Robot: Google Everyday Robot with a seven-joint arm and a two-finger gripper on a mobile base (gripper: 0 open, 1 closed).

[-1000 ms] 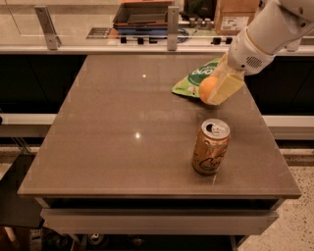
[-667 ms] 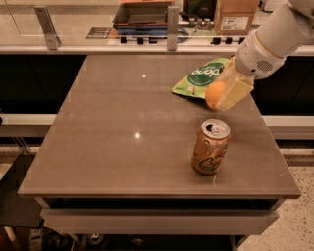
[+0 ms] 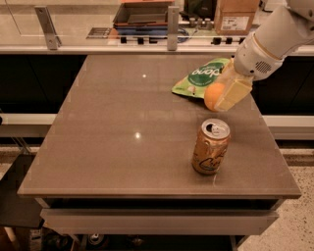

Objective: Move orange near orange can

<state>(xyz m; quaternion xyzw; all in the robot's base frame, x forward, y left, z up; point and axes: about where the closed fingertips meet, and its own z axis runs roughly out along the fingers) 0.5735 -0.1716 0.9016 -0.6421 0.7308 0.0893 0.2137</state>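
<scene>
Rightward, end effector (image 3: 224, 97) with the orange (image 3: 211, 96) in its grip over glossy brown table (image 3: 117, 127), counter (image 3: 98, 48) behind.

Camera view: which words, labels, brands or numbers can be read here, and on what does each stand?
"dong", or close to it: white letters on the green snack bag; not sure.
"C...": dark cursive lettering on the orange can; the rest is too blurred.
White label on the cardboard box: too small to read.
No text on the orange or on the gripper holding it beside the bag.
</scene>
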